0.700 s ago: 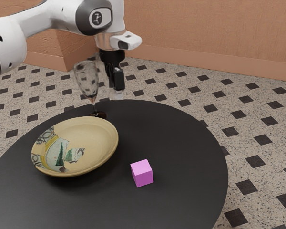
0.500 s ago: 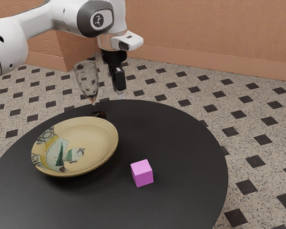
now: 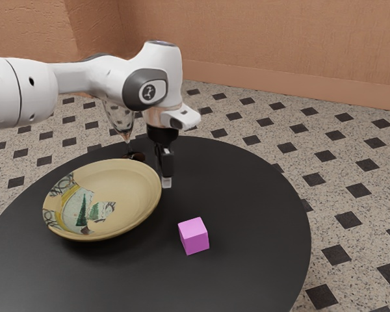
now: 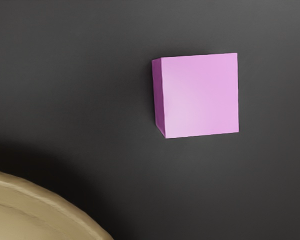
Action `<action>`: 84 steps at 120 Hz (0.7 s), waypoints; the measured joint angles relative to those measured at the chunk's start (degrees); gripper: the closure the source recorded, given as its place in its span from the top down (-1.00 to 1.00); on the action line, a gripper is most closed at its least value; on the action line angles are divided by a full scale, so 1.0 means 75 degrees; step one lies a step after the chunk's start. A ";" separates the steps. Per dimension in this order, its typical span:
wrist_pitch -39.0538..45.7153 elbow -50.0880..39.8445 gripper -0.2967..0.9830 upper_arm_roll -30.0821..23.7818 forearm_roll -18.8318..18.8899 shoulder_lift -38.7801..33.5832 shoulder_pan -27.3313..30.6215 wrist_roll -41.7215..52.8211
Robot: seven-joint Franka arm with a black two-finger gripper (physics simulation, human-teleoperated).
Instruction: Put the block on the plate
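My gripper [image 3: 166, 181] hangs over the table just past the plate's rim, toward the exterior view's right; how its two sides stand cannot be made out. The pink block [image 3: 194, 236] rests on the black tabletop, closer to the exterior camera than the gripper and apart from it. Beside the block, toward the exterior view's left, lies the wide cream plate [image 3: 127, 195] with a painted scene. From the hand, the wrist view has the block [image 4: 200, 95] with its top face toward the camera, and part of the plate's rim [image 4: 45, 199].
A stemmed glass [image 3: 127, 138] stands behind the plate, partly covered by the arm. The round black table [image 3: 260, 195] has its curved edge toward the exterior view's right, with tiled floor beyond.
My hand has come down a long way toward the tabletop, with the arm now in front of the upper glass. Block and plate have stayed where they were.
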 joint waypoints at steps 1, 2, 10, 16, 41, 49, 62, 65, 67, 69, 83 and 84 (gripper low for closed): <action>0.0035 -0.0037 0.54 0.0001 -0.0001 0.0015 -0.0002 -0.0005; 0.0068 -0.0069 0.54 0.0001 -0.0001 0.0029 -0.0005 -0.0011; 0.0338 -0.0230 0.54 -0.0003 -0.0009 0.0142 -0.0061 -0.0054; 0.0522 -0.0260 0.54 -0.0004 -0.0011 0.0234 -0.0254 -0.0078; 0.1085 -0.0273 0.54 -0.0008 -0.0022 0.0478 -0.0848 -0.0163; 0.1223 -0.0275 0.54 -0.0008 -0.0026 0.0566 -0.0924 -0.0189; 0.1471 -0.0571 0.54 -0.0008 -0.0086 0.0618 -0.0916 -0.0216; 0.1530 -0.0663 0.54 -0.0007 -0.0108 0.0607 -0.0896 -0.0218; 0.1571 -0.0728 0.54 -0.0004 -0.0121 0.0600 -0.0884 -0.0219; 0.1617 -0.0801 0.54 -0.0002 -0.0134 0.0594 -0.0875 -0.0221; 0.1997 -0.1205 0.54 0.0003 -0.0238 0.0597 -0.0859 -0.0231; 0.2020 -0.1218 0.54 0.0003 -0.0243 0.0600 -0.0860 -0.0231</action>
